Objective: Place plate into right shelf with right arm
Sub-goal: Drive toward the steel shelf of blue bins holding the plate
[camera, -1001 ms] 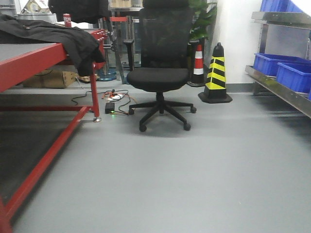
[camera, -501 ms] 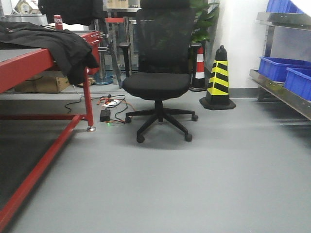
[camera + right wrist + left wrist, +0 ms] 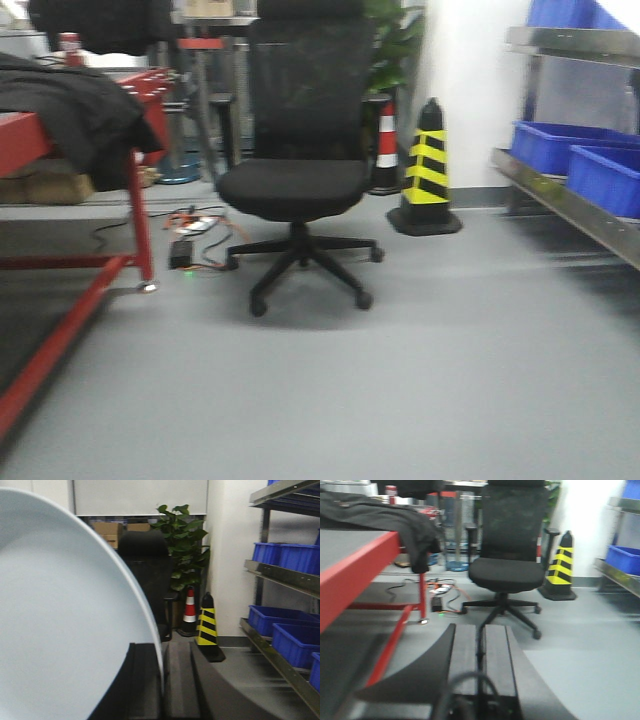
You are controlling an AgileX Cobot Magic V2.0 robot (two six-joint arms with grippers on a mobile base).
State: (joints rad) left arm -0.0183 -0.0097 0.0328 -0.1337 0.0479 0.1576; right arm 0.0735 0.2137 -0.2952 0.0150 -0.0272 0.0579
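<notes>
my right claw point(image 3: 163, 652) is pinching the rim of the white plate point(image 3: 60, 620), which stands on its edge and fills the 9 o'clock side of the right wrist view. the right shelf point(image 3: 280, 572) with blue bins point(image 3: 292, 640) is at 3 o'clock, well apart. my left claw point(image 3: 480, 640) is pressed together, holding nothing.

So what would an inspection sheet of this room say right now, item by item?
Surface: grey floor; red table at left.
Job's things: plate held edge-on in the right gripper; right shelf carries blue bins, plate not yet on it.
Clutter: black jacket draped over the table; office chair and yellow-black cone on the floor.
Grippers: left gripper shut, empty; right shut on the plate.
Cables: loose cables on the floor near the table leg.
Surroundings: potted plant, white wall.
</notes>
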